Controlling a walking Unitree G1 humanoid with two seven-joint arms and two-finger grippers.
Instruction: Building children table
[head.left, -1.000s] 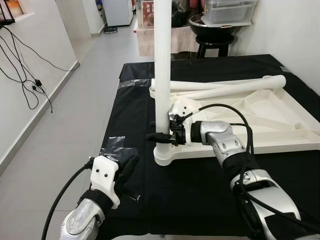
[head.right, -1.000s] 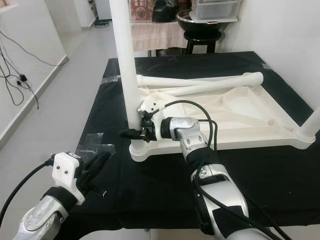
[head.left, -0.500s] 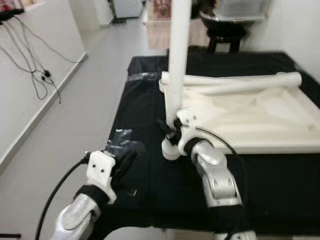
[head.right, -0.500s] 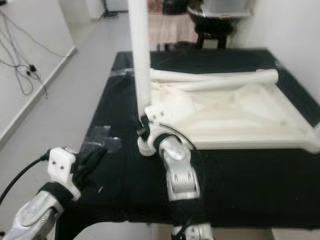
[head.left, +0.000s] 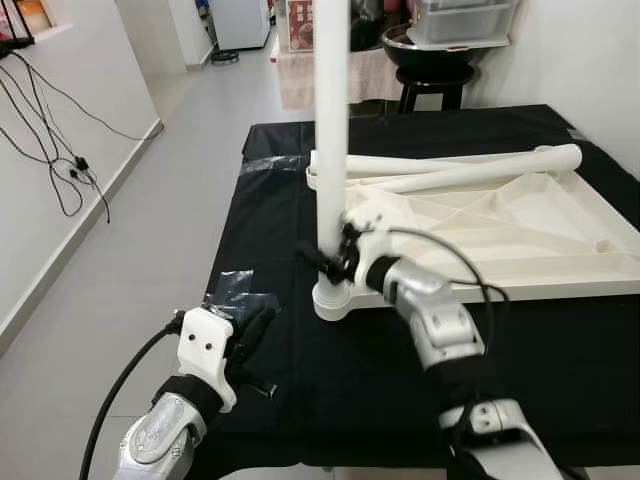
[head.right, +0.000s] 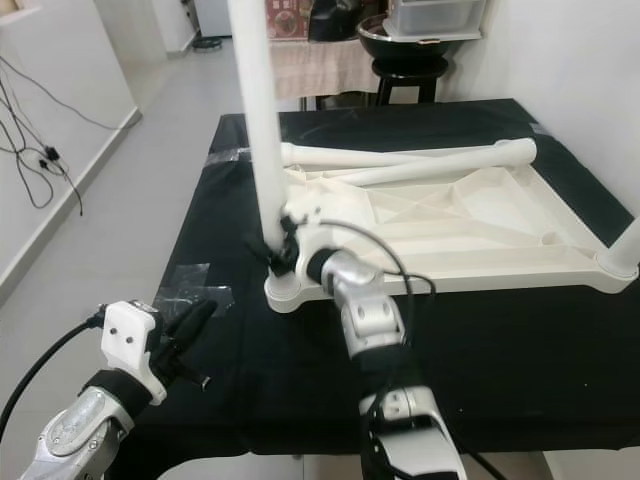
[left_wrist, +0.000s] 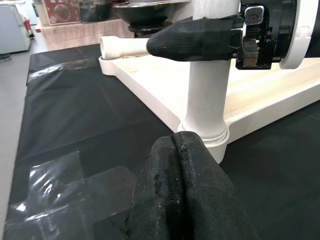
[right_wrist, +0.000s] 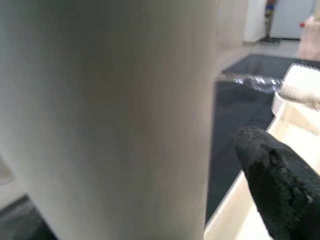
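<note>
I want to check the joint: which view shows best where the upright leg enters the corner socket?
The left wrist view: the upright leg meets the corner socket close and sharp. Both eye views show the joint smaller. The right wrist view gives a blurred leg surface.

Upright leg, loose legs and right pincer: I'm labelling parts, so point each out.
upright leg (head.left: 330, 150), left eye view, mid-shaft above the corner socket.
loose legs (head.left: 470, 170), left eye view, middle of the two lying across the tabletop.
right pincer (head.left: 322, 256), left eye view, between its fingertips at the leg.
</note>
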